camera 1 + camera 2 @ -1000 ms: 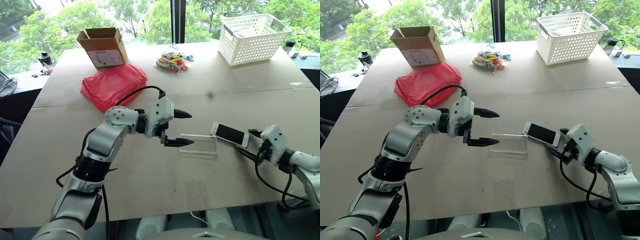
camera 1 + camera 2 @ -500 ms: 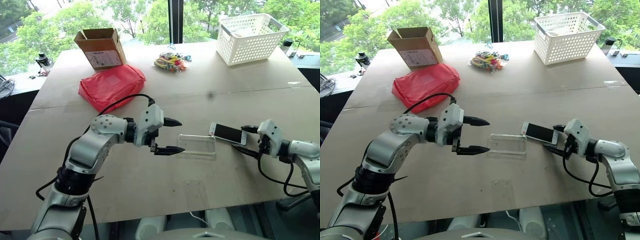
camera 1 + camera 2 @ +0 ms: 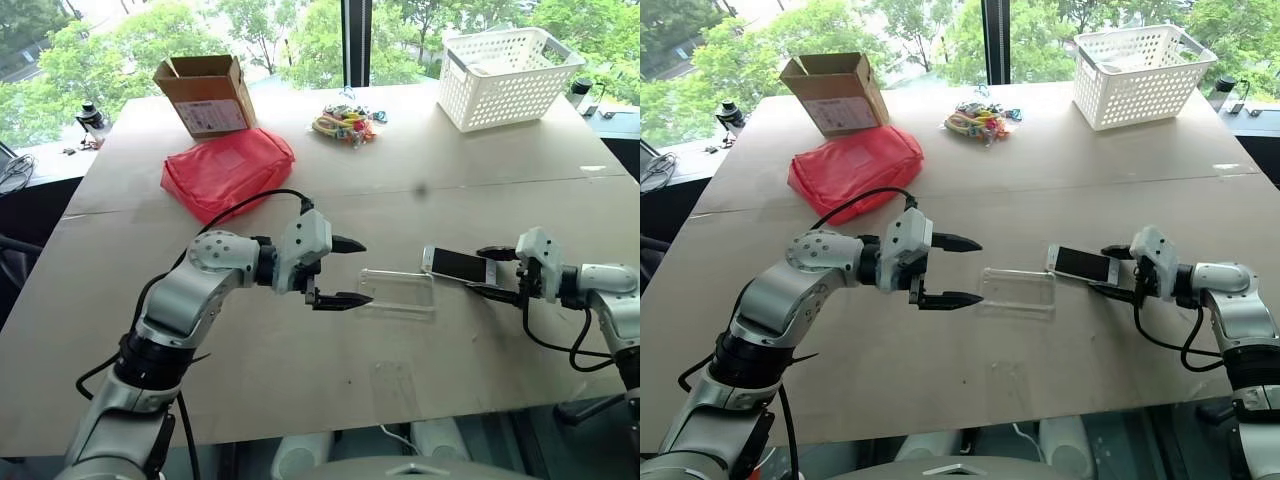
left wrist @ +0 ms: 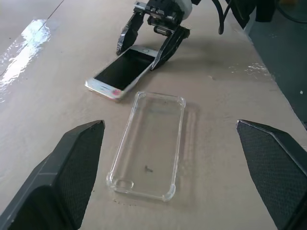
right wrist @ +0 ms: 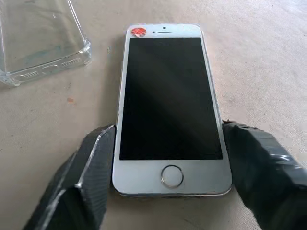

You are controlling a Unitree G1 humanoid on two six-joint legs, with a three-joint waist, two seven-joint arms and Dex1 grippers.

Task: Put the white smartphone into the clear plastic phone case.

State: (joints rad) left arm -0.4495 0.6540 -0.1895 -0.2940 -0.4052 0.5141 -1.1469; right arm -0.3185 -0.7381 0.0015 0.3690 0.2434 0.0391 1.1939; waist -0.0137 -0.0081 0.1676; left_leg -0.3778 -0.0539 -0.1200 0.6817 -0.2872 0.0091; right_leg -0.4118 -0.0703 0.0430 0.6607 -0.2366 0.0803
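Flat on the table (image 3: 300, 400), near the front edge: case (image 3: 397, 291) at centre, phone (image 3: 459, 266) just right of it, corners close but apart. Left gripper (image 3: 347, 271) just left of the case; right gripper (image 3: 486, 270) at the phone's right end, a finger (image 5: 91, 167) on either side. Far behind: box (image 3: 205, 94) and pouch (image 3: 228, 170) left, basket (image 3: 508, 75) right, small clutter (image 3: 345, 125) between.

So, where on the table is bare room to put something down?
Bare: the near strip in front of the clear phone case, and the stretch in front of the clutter between the red pouch and white basket. Crowded: around the case and white smartphone.
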